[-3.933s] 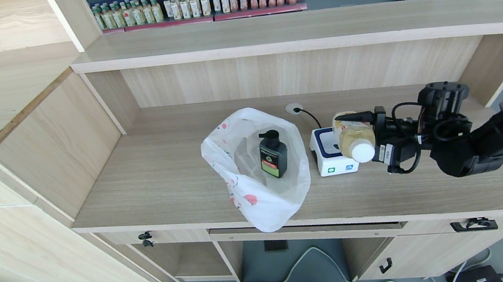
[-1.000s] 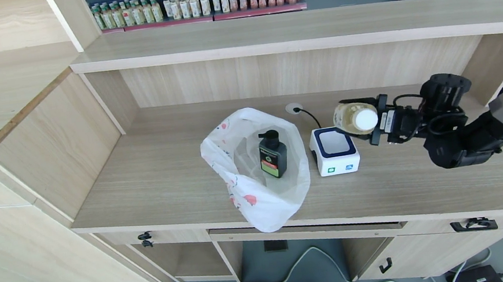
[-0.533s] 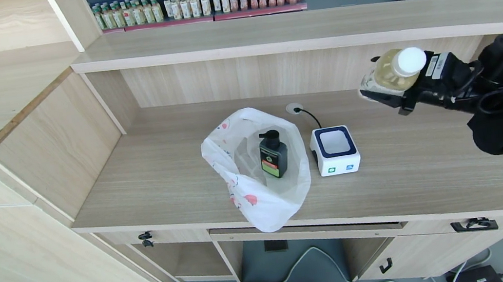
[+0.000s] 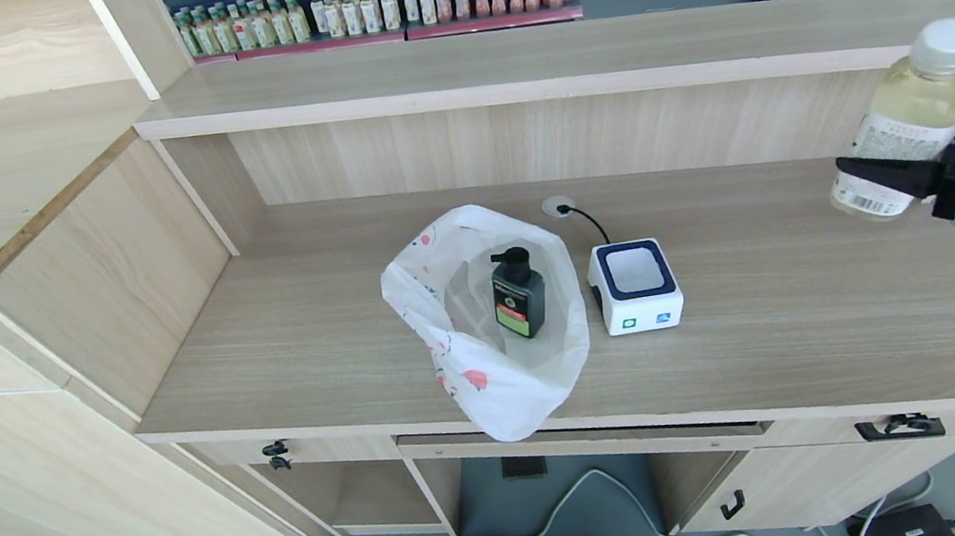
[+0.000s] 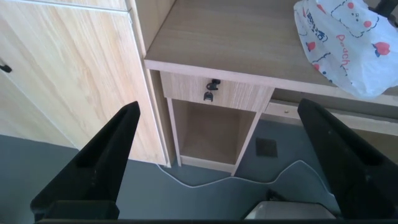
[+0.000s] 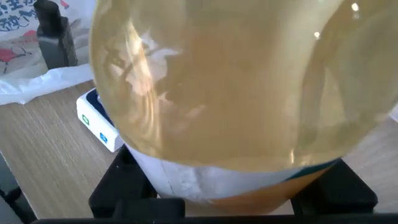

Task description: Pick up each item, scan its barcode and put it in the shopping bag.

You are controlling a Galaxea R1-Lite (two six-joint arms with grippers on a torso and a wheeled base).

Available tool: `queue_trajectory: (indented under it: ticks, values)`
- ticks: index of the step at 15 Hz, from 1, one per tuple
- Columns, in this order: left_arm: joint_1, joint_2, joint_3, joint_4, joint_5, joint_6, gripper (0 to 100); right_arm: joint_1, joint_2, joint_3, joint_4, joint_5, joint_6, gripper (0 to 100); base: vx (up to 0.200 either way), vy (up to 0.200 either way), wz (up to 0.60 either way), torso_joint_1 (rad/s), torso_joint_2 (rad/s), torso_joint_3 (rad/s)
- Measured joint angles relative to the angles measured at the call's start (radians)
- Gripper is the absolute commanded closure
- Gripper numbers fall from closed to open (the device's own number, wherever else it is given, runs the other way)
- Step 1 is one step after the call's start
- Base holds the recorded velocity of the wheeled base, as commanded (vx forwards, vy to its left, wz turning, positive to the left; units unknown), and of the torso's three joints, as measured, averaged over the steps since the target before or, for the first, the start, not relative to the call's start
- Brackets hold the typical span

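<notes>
the right claw (image 4: pixel 894 170) is clamped on a drink bottle (image 4: pixel 906 124) of pale yellow liquid with a white cap, one dark finger crossing the label low on the bottle's body. the bottle is nearly upright, cap uppermost and leaning a little, held in the air at about 2 o'clock from the barcode scanner (image 4: pixel 635 285) and well apart from it. the white scanner sits on the wooden worktop (image 4: pixel 318 328) with its dark-framed window facing up, just beside the shopping bag (image 4: pixel 488 341) at the bag's 3 o'clock. the white printed bag lies open with its lower end hanging over the worktop's front edge, and a dark pump bottle (image 4: pixel 520 295) rests inside it. a round cable port (image 4: pixel 558 204) is at 11 o'clock from the scanner. the left claw (image 5: pixel 217 168) is held high in front of the cabinet with its fingers wide apart and nothing between them.
</notes>
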Motion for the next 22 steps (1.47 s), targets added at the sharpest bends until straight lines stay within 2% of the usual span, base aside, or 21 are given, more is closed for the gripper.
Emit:
queue_trajectory:
  ticks: [1,3,7,10,13,16,18,20,22]
  values:
    - [0.0,0.0,0.0,0.0,0.0,0.0,0,-0.03,-0.037,0.005,0.074,-0.051,0.036,100,0.0,0.0,0.0,0.0,0.0,0.0]
    - [0.0,0.0,0.0,0.0,0.0,0.0,0,-0.082,-0.094,0.015,0.137,-0.17,0.077,100,0.0,0.0,0.0,0.0,0.0,0.0]
    - [0.0,0.0,0.0,0.0,0.0,0.0,0,-0.111,-0.149,0.05,0.167,-0.464,0.134,100,0.0,0.0,0.0,0.0,0.0,0.0]
    - [0.0,0.0,0.0,0.0,0.0,0.0,0,-0.108,-0.173,0.067,0.152,-0.597,0.136,100,0.0,0.0,0.0,0.0,0.0,0.0]
    - [0.0,0.0,0.0,0.0,0.0,0.0,0,-0.086,-0.193,0.093,0.123,-0.665,0.134,100,0.0,0.0,0.0,0.0,0.0,0.0]
    - [0.0,0.0,0.0,0.0,0.0,0.0,0,-0.021,-0.196,0.12,0.08,-0.681,0.141,100,0.0,0.0,0.0,0.0,0.0,0.0]
    - [0.0,0.0,0.0,0.0,0.0,0.0,0,0.033,-0.198,0.141,0.022,-0.676,0.284,100,0.0,0.0,0.0,0.0,0.0,0.0]
    - [0.0,0.0,0.0,0.0,0.0,0.0,0,0.101,-0.198,0.167,-0.096,-0.671,0.444,100,0.0,0.0,0.0,0.0,0.0,0.0]
    - [0.0,0.0,0.0,0.0,0.0,0.0,0,0.152,-0.193,0.193,-0.155,-0.673,0.518,100,0.0,0.0,0.0,0.0,0.0,0.0]
